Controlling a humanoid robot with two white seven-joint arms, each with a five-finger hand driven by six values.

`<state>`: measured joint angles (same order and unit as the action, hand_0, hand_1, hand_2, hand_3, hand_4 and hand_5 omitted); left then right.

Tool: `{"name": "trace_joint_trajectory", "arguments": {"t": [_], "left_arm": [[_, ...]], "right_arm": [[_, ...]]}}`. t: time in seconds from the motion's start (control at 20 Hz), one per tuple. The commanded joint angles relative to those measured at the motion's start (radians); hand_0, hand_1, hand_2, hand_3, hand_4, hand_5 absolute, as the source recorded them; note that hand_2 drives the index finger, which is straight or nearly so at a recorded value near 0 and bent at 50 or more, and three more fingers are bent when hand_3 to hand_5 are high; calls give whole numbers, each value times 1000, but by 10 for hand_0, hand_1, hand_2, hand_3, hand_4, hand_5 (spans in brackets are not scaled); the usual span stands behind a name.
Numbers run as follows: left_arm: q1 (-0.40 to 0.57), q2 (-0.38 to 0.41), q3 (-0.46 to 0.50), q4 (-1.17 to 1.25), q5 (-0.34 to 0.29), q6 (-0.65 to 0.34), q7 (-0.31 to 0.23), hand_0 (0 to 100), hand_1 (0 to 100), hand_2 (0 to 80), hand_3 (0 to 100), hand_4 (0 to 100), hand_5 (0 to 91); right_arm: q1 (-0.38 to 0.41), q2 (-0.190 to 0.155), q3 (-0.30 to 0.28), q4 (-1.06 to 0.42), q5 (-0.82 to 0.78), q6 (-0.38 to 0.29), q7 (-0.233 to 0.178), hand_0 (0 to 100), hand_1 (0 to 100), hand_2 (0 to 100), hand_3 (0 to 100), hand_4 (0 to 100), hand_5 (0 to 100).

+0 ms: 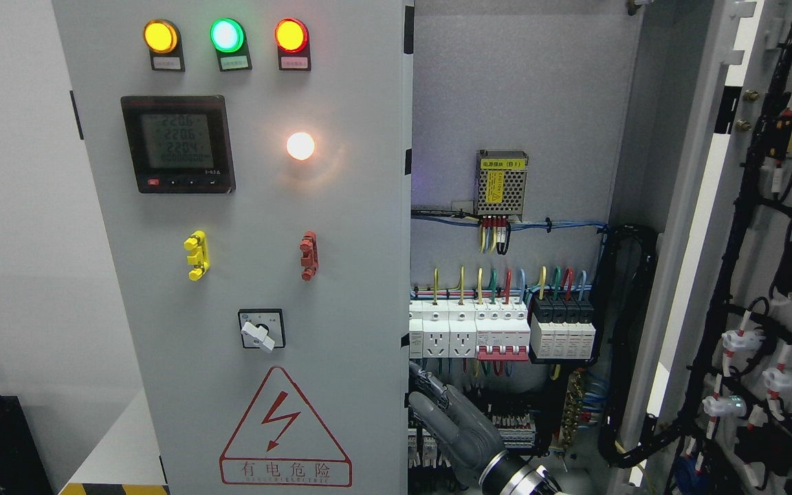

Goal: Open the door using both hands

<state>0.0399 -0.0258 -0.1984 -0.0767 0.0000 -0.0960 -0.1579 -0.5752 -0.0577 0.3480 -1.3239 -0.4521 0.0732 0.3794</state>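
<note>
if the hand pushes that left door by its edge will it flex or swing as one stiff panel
The left door looks like rigid sheet metal, so it would probably swing as one piece. The meter, lamps and switches mounted on it suggest some weight, so expect a slow start. Its painted face looks smooth; the right hand at the edge might slip.

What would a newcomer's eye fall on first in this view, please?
Probably the three lit lamps glowing yellow, green and red across the top of the closed left door. Next, the coloured wiring and breakers inside the cabinet, exposed behind the open right door, with the right hand low beside the left door's edge.
</note>
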Motion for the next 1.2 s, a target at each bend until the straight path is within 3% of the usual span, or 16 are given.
{"name": "trace_joint_trajectory", "arguments": {"t": [0.0, 0.15, 0.3, 0.8, 1.15], "left_arm": [[0, -8, 1, 0, 15, -1, 0, 120, 389, 0, 0, 0, 0], [0, -10, 1, 0, 15, -1, 0, 120, 389, 0, 0, 0, 0], [0, -10, 1, 0, 15, -1, 0, 120, 389, 0, 0, 0, 0], [0, -10, -1, 0, 15, -1, 0, 120, 389, 0, 0, 0, 0], [0, -10, -1, -2, 15, -1, 0, 120, 389, 0, 0, 0, 0]], "right_arm": [[-2, -1, 0, 5, 0, 0, 13, 120, 389, 0, 0, 0, 0], [-3, -1, -1, 6, -2, 0, 16, 120, 389, 0, 0, 0, 0], [-3, -1, 0, 6, -23, 0, 59, 120, 389, 0, 0, 0, 0], [5, -1, 6, -11, -30, 0, 67, 120, 389, 0, 0, 0, 0], [21, 1, 26, -54, -31, -1, 159, 120, 389, 0, 0, 0, 0]]}}
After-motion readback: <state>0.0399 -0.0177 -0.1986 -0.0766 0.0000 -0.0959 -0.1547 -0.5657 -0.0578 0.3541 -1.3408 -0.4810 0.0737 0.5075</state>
